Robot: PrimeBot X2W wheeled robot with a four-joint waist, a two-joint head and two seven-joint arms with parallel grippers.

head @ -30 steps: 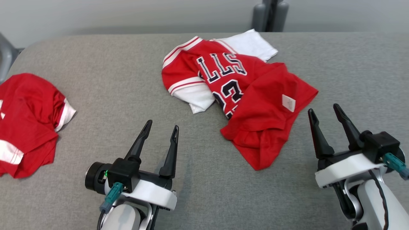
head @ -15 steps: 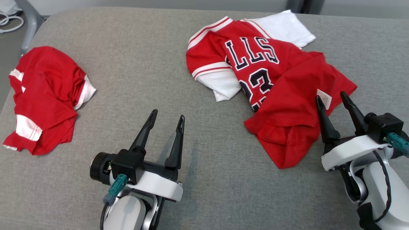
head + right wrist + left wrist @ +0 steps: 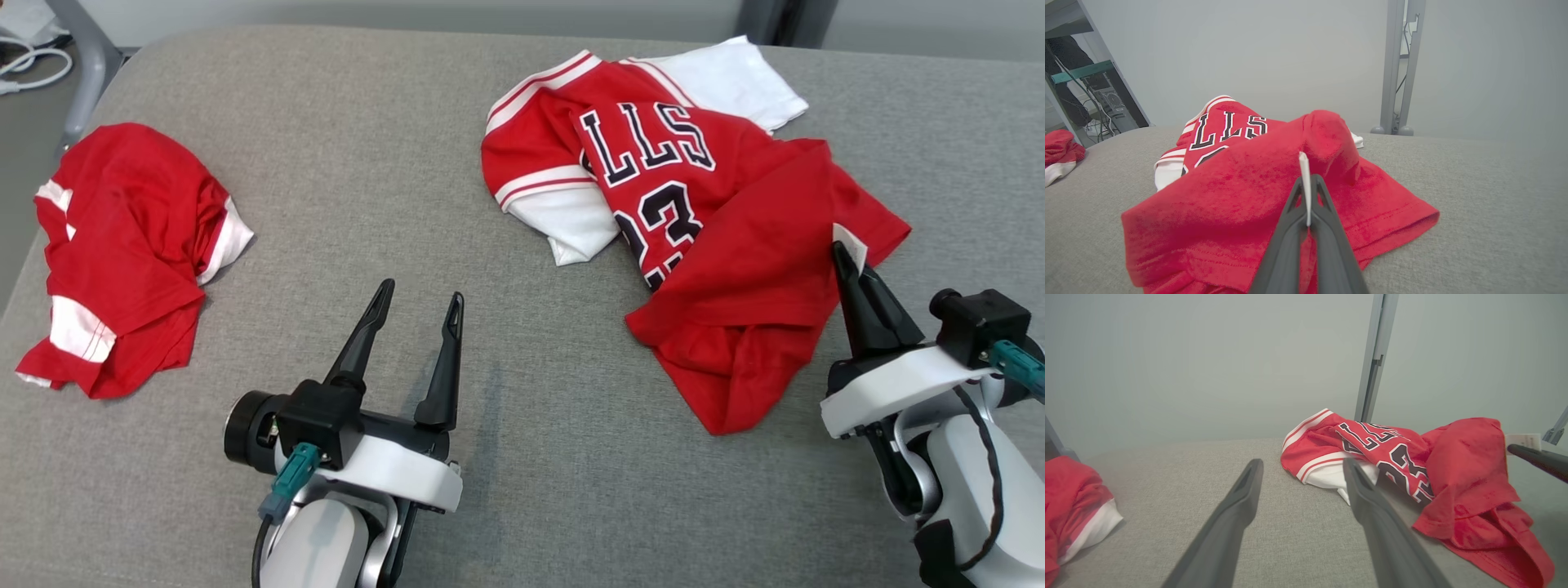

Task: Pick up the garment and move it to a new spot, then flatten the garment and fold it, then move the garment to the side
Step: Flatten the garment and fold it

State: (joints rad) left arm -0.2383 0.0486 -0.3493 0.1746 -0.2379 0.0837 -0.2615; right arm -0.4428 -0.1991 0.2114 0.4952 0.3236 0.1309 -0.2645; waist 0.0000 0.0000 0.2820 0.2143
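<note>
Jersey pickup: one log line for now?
right gripper: shut on white tag | left gripper: open, free | jersey: crumpled, not lifted

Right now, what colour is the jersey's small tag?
White; the tag shows best in left wrist view.

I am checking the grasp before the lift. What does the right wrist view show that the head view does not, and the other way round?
Right wrist view: the white tag stands edge-on, pinched between the closed fingers of the right gripper; a grey post rises behind.
Head view: the left gripper, open, apart from the garment.
Both: the garment, crumpled on the grey surface, and the other red garment to its left.
</note>
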